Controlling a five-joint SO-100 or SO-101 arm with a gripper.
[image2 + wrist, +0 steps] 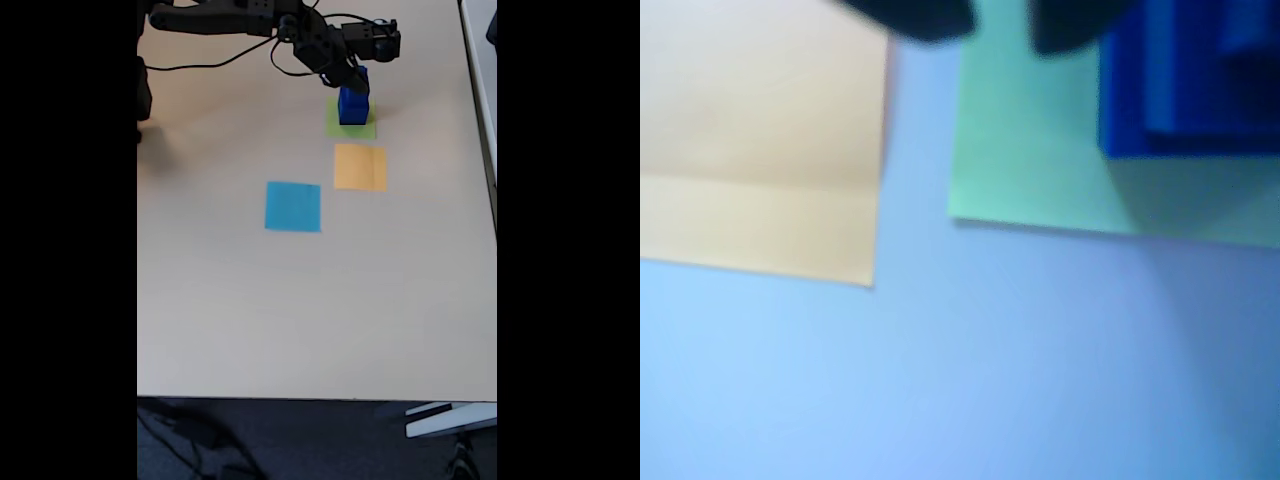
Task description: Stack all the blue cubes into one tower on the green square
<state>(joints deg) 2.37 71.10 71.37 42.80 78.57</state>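
the black two-finger claw (358, 78) sits at the top of the fixed view, right against the crest of the stepped dark blue tower of cubes (352, 104); it grips nothing, though whether it is shut i cannot tell. the tower stands on the flat pale green paper square (1025, 140), upper right in the wrist view. stacking looks nearly finished; next, i judge, a clean lift away. the flat orange paper square (360, 167) lies just below on the beige tabletop (300, 310).
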